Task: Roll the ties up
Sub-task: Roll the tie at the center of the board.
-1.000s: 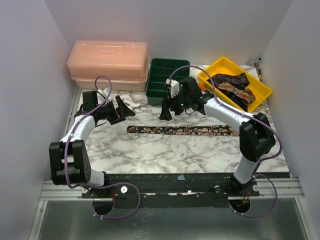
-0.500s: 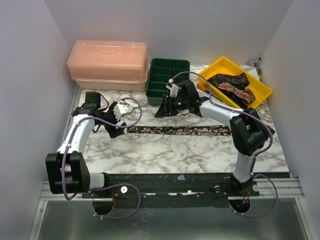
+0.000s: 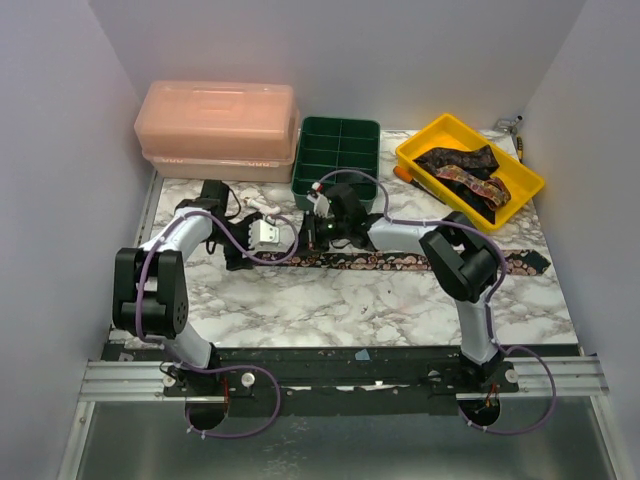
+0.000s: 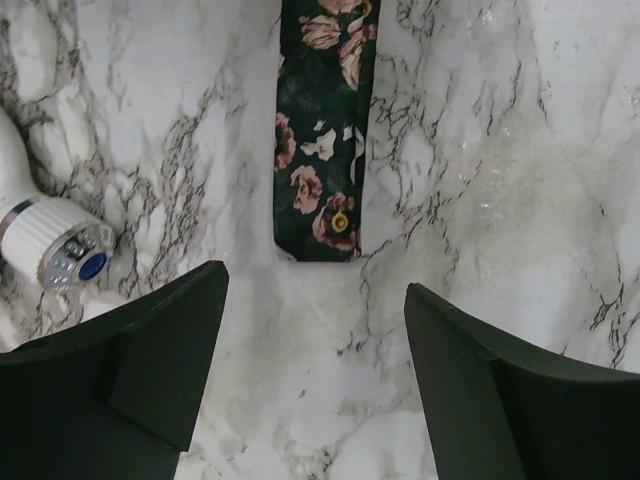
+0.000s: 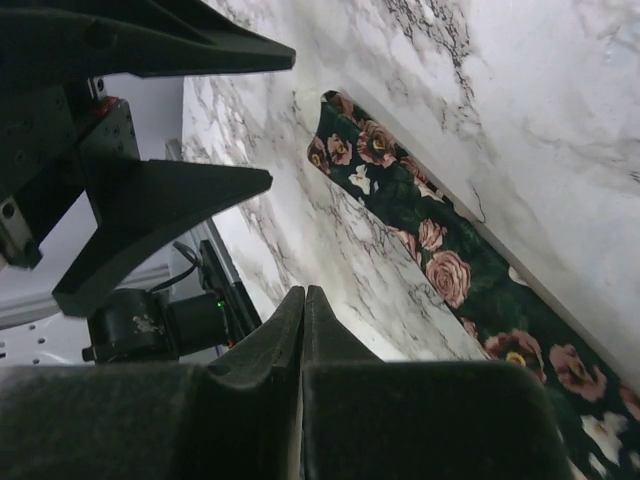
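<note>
One tie [image 3: 400, 262], dark with pink flowers, lies flat and straight across the marble table [image 3: 330, 310]. Its narrow left end [image 4: 320, 130] sits just ahead of my left gripper [image 4: 318, 285], which is open over bare marble with nothing between the fingers [image 4: 150, 370]. My right gripper [image 5: 303, 292] is shut with nothing in it, hovering low beside the same end of the tie [image 5: 430, 250]. From above, the left gripper [image 3: 250, 258] and right gripper [image 3: 312, 238] are close together. More ties [image 3: 462, 172] lie bunched in the yellow tray [image 3: 425, 140].
A green compartment tray [image 3: 337, 160] stands at the back centre, with a pink lidded box [image 3: 218, 125] at the back left. A white plastic piece [image 3: 262, 207] [image 4: 50, 245] lies close to the left gripper. The left gripper's fingers [image 5: 170, 200] show near the right wrist camera.
The right gripper has gone from open to shut and moved left toward the tie's left end. The left gripper has turned and come down by that same end, its jaws narrowing a little.
</note>
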`<state>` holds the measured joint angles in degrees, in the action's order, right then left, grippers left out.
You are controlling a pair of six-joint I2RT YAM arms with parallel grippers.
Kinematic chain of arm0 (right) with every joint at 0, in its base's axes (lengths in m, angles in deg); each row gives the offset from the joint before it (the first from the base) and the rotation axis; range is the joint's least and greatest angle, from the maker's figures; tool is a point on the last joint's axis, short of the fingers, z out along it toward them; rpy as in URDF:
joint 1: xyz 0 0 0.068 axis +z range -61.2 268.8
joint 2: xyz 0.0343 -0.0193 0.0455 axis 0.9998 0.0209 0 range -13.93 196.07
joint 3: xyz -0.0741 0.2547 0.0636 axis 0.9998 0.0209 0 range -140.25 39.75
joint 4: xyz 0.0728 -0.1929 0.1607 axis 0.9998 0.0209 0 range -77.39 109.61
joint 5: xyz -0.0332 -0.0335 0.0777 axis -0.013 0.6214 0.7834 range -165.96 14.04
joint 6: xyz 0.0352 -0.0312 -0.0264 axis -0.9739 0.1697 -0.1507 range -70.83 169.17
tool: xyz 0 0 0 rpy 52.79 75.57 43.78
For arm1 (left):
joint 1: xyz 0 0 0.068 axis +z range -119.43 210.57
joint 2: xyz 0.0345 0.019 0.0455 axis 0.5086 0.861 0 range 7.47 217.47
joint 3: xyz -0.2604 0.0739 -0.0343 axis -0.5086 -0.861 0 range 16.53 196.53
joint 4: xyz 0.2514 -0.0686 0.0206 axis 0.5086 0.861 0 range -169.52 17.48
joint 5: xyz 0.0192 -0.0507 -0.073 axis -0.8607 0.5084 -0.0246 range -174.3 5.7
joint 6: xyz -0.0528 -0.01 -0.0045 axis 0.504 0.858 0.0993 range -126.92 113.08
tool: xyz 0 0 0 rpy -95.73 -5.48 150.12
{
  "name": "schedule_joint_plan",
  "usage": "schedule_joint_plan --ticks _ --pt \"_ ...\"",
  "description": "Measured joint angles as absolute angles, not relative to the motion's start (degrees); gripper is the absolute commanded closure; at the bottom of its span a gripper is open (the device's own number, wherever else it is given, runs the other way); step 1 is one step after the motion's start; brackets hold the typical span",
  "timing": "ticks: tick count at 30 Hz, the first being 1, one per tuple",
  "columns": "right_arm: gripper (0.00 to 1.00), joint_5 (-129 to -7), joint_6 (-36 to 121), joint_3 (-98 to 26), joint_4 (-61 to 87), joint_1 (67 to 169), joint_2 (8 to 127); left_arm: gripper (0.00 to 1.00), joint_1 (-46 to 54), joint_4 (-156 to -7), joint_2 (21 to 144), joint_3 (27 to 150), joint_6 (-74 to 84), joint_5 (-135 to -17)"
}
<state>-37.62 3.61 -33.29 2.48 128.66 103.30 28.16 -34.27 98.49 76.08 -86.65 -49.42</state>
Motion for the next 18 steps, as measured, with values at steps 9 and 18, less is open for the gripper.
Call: schedule_joint_plan --ticks 9,18 --pt "1.0 -40.3 1.0 -35.8 0.6 131.7 109.5 0.27 24.7 -36.6 102.3 76.1 -85.5 -53.0" --pt "0.99 -42.1 -0.7 -38.3 -0.3 132.0 111.3 0.31 23.0 -37.4 102.3 76.1 -85.2 -54.5"
